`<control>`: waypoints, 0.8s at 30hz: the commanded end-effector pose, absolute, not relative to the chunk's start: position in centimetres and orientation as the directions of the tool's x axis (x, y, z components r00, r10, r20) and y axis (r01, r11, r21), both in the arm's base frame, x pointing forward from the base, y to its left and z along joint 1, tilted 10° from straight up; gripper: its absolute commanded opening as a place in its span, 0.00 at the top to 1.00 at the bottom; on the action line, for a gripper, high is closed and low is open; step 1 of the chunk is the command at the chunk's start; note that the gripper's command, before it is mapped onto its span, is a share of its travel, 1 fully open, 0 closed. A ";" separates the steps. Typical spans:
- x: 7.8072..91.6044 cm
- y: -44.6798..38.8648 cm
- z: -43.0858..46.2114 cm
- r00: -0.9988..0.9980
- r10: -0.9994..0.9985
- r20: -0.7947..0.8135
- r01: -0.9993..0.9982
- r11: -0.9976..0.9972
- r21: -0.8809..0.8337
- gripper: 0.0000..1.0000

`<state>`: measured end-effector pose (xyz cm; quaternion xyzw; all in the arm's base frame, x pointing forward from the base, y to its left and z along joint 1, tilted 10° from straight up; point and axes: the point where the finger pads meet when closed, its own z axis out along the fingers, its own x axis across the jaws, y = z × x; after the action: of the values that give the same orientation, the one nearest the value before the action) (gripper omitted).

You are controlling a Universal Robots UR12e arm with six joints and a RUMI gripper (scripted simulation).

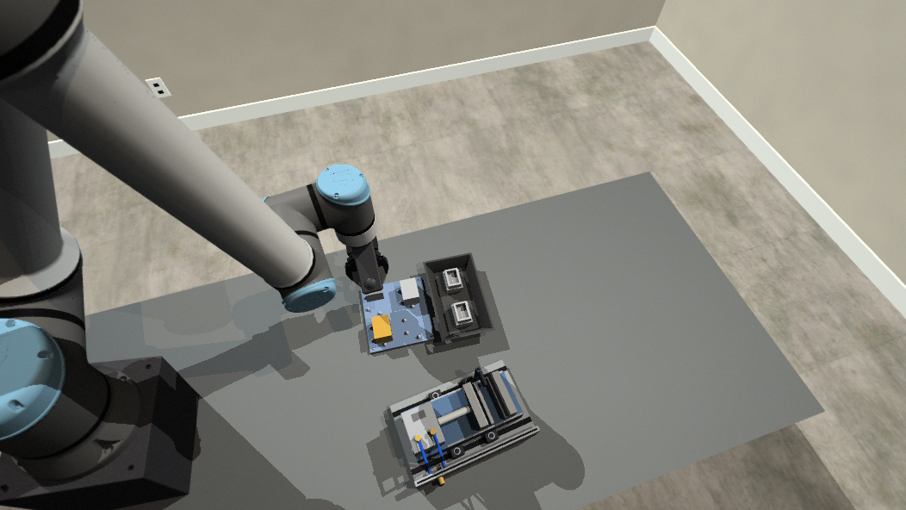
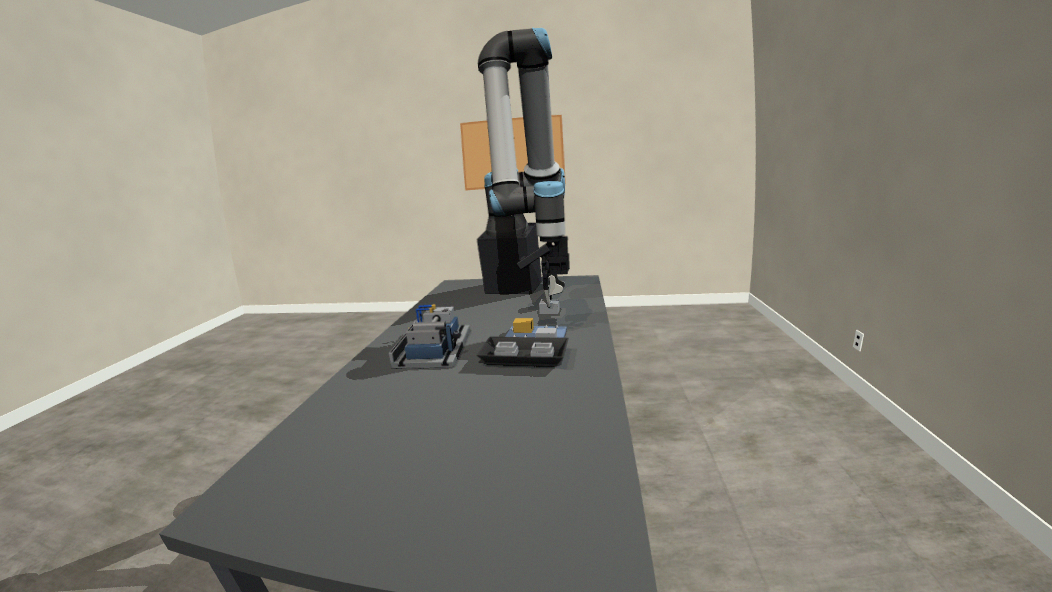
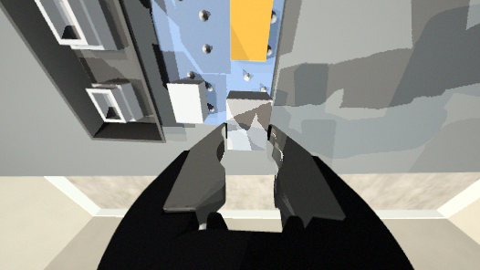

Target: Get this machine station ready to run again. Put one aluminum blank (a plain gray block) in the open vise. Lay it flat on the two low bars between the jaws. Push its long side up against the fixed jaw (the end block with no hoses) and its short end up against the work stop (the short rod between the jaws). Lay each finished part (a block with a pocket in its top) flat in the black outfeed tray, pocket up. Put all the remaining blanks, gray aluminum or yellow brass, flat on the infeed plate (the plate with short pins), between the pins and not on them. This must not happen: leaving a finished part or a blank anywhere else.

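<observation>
My gripper (image 1: 372, 293) (image 2: 548, 303) (image 3: 246, 125) is shut on a gray aluminum blank (image 3: 248, 114) (image 2: 548, 309). It holds the blank low over the corner of the blue infeed plate (image 1: 414, 331) (image 3: 219, 27) nearest the arm's base. I cannot tell whether the blank touches the plate. A second gray blank (image 1: 409, 289) (image 3: 188, 102) and a yellow brass blank (image 1: 381, 327) (image 2: 523, 324) (image 3: 248, 29) lie on the plate. Two finished parts (image 1: 453, 278) (image 1: 462, 312) (image 3: 111, 105) lie pocket up in the black outfeed tray (image 1: 484, 298) (image 2: 522, 359) (image 3: 141, 59). The vise (image 1: 462, 412) (image 2: 428, 342) stands open with nothing between its jaws.
The tray sits right beside the infeed plate. The vise stands apart from both, nearer the table's front in the top view. Short pins stick up from the plate around the blanks. The arm's base stands at the table's end.
</observation>
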<state>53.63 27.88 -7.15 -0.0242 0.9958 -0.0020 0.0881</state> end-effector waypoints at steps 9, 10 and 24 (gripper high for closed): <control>52.9 27.9 -2.9 -0.983 -0.049 -0.175 -0.048 0.999 -0.008 1.00; 52.9 27.9 -2.6 -0.983 -0.049 -0.175 -0.048 0.999 -0.008 1.00; 52.9 27.8 -1.9 -0.983 -0.049 -0.175 -0.049 0.999 -0.008 1.00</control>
<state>52.72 27.85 -2.04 -0.0243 0.9959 -0.0021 0.0875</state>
